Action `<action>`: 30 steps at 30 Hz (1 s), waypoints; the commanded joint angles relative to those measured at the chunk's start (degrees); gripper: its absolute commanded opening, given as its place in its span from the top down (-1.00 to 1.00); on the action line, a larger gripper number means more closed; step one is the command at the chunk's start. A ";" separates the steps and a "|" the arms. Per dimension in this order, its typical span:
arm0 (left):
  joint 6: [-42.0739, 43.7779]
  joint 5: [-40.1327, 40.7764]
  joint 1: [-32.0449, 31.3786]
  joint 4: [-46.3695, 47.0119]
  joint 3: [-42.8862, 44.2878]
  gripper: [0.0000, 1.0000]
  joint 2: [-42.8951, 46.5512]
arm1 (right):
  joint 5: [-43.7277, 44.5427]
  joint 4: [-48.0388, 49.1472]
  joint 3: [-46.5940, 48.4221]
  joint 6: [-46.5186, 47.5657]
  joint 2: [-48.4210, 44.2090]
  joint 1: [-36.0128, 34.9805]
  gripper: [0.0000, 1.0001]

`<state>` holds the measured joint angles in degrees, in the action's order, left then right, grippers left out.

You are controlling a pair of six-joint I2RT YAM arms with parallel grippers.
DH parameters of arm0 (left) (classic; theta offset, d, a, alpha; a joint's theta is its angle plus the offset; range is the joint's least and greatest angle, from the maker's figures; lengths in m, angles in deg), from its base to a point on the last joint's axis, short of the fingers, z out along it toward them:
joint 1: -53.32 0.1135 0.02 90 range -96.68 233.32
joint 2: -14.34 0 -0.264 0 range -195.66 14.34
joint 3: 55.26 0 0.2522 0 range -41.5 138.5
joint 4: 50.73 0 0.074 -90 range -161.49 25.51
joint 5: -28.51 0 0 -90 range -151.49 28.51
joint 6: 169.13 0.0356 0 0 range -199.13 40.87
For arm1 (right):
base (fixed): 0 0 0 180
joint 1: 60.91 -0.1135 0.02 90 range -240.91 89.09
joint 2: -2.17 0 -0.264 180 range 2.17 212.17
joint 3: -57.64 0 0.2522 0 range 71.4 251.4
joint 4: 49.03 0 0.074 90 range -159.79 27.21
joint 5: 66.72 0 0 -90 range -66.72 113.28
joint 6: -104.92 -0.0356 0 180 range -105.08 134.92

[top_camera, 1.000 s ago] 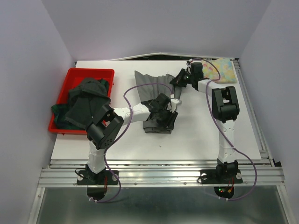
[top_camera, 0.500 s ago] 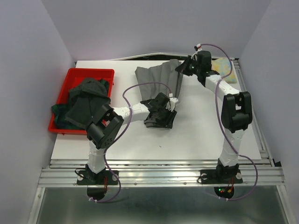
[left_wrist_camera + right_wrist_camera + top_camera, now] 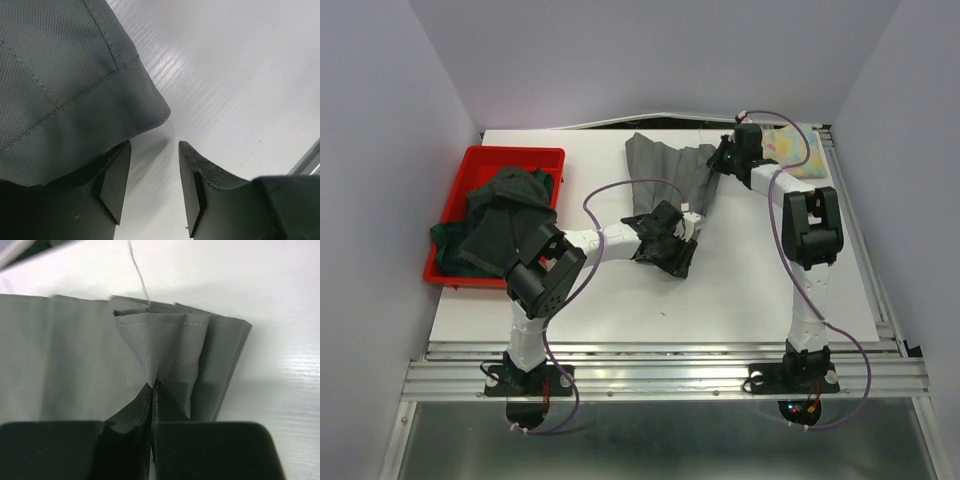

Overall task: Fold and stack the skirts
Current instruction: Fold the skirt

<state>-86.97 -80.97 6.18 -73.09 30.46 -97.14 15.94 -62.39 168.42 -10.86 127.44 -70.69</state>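
Note:
The grey pleated skirt (image 3: 665,175) lies fanned out at the back middle of the white table (image 3: 750,290). My right gripper (image 3: 723,158) is shut on its stitched hem and holds that corner up; in the right wrist view (image 3: 152,387) bunched pleats (image 3: 75,350) fan out from the shut jaws. My left gripper (image 3: 672,245) sits at the skirt's near end. In the left wrist view it (image 3: 154,145) is open, with nothing between the fingers. The skirt's edge (image 3: 60,75) drapes over the left finger. A pastel floral skirt (image 3: 792,150) lies at the back right.
A red bin (image 3: 455,195) at the table's left edge holds a heap of dark skirts (image 3: 505,215). Purple cables loop from both arms. Walls close in the back and both sides. A metal rail (image 3: 660,375) runs along the near edge.
My right gripper has carried the skirt's hem up and toward the back right, and the skirt has slid right and stretched out. The dark bunch under my left gripper has shrunk.

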 commanded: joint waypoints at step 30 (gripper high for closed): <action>-3.84 -18.14 17.34 13.00 -5.69 0.00 -0.39 | -3.65 -3.83 4.85 10.66 4.37 0.29 -0.21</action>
<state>-87.29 -95.86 23.06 -63.74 25.85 -96.68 14.15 -63.85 171.04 -2.67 136.01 -70.63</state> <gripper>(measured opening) 0.554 0.463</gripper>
